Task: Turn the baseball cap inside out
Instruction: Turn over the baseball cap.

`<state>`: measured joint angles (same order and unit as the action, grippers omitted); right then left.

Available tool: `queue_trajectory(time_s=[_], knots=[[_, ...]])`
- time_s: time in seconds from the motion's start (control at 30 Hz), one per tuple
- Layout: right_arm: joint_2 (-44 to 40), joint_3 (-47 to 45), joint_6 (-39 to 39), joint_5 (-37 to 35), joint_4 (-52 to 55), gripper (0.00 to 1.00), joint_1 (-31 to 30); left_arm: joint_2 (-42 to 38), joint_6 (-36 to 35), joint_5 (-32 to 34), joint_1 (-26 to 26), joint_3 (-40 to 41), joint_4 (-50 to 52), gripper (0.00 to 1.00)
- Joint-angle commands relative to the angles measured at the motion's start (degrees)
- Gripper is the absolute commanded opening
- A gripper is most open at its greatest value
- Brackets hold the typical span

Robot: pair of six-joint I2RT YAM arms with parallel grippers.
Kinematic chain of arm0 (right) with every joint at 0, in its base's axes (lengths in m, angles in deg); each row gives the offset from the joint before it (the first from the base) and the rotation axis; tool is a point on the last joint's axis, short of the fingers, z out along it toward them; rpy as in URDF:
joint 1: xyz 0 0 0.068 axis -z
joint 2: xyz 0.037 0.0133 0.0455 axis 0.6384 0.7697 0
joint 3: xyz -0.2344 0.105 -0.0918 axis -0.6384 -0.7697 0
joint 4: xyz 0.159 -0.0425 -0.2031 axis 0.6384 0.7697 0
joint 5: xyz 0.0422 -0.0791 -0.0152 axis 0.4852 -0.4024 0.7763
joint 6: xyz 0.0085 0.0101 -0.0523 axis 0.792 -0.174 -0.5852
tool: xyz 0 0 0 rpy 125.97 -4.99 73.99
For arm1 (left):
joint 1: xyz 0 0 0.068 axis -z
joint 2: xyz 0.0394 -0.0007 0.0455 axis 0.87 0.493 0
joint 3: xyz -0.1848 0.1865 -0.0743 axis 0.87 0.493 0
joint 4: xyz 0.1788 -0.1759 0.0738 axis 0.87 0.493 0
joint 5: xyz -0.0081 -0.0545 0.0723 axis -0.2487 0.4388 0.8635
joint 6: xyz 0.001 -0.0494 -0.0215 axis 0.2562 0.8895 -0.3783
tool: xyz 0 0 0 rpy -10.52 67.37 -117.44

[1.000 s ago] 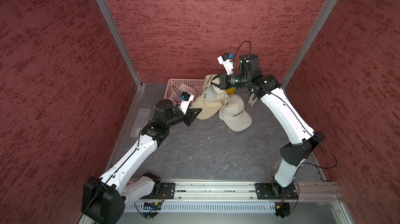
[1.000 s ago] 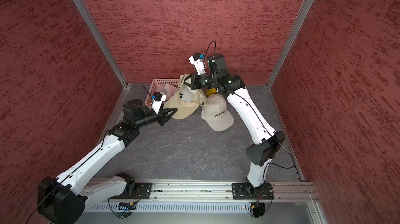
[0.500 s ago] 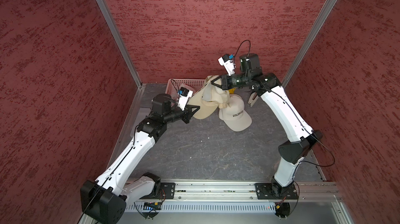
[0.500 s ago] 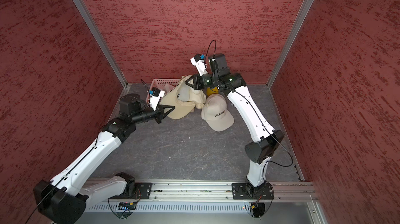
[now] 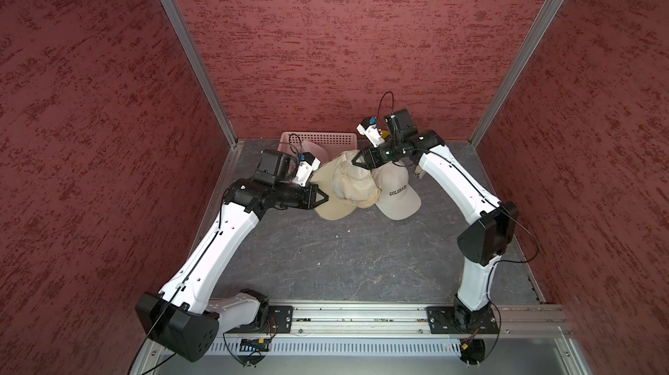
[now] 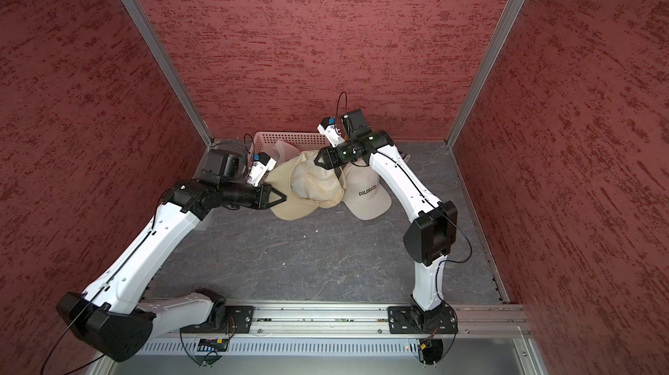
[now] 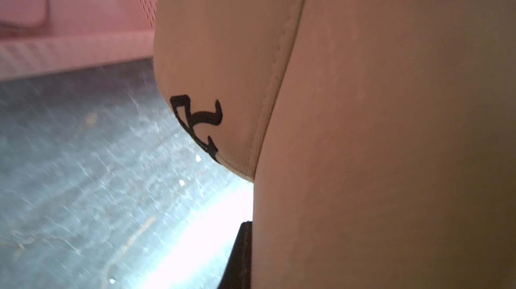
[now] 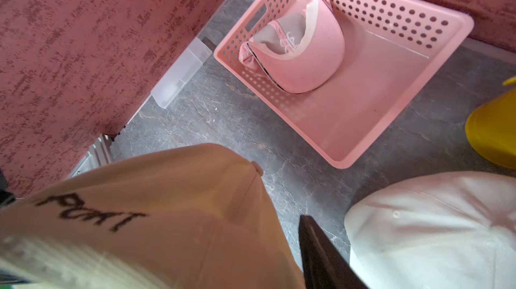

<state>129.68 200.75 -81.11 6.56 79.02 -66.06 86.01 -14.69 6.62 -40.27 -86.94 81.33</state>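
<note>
Since a second ago my left arm has swung in toward the cap and its jaws have closed, while my right jaws have parted. Everything but the tan baseball cap, held up in the air, sits on the grey table (image 5: 325, 253). The pink basket (image 5: 338, 136) stands at the back wall. Just in front of it is the tan baseball cap (image 5: 344, 188), hollow lining up in both top views. It overlaps the white COLORADO cap (image 5: 396, 195), which lies off the basket's end nearer my right arm. A pink cap (image 8: 301, 50) lies inside the basket. My left gripper (image 5: 324, 197) is clamped tight on the tan baseball cap's brim edge, on the side away from the basket. My right gripper (image 5: 356, 161) stands parted at the cap's basket-side edge, and its one visible finger (image 8: 321, 254) is just beside the cloth.
</note>
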Motion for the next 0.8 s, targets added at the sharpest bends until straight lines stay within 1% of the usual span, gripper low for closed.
queue_trajectory(time_s=[0.0,0.07,0.13,0.23,0.3,0.37,0.4,0.53,0.63,0.77], knots=[[-4.01,-5.31,-3.05,-5.43,-5.7,0.55,-0.23,-0.59,3.3,-4.32,-0.54,-1.24,3.73,0.0],[-5.29,-8.3,-3.37,-7.28,-9.01,0.58,-0.24,-0.75,3.83,-5.89,-0.58,-0.91,3.67,0.0],[-7.02,-11.39,-3.95,-7.41,-13.0,0.61,-0.21,-1.02,4.22,-7.82,-0.52,0.03,3.21,0.0],[-9.47,-14.33,-4.15,-6.93,-17.14,0.63,-0.05,-1.53,4.41,-7.37,-0.58,0.61,3.53,0.0],[-10.61,-14.68,-3.67,-8.94,-18.56,0.65,-0.01,-1.64,4.22,-7.18,-0.6,0.7,4.22,0.0],[-12.32,-16.01,-2.98,-11.82,-21.56,0.7,0.18,-1.61,4.09,-7.29,-0.61,0.96,4.79,0.0],[-13.02,-16.58,-2.92,-12.12,-22.72,0.71,0.47,-1.65,3.81,-7.78,-0.58,1.05,5.08,0.0],[-14.72,-17.12,-3.18,-13.94,-23.89,0.71,0.82,-2.51,3.77,-6.49,-0.96,1.67,5.23,0.0],[-16.98,-19.99,-3.67,-14.35,-25.63,0.72,0.83,-2.74,4.22,-4.68,-1.41,1.16,4.91,0.0],[-18.16,-21.05,-4.99,-13.18,-22.81,0.72,0.87,-3.49,6.1,-1.89,-1.43,-0.36,3.08,0.0]])
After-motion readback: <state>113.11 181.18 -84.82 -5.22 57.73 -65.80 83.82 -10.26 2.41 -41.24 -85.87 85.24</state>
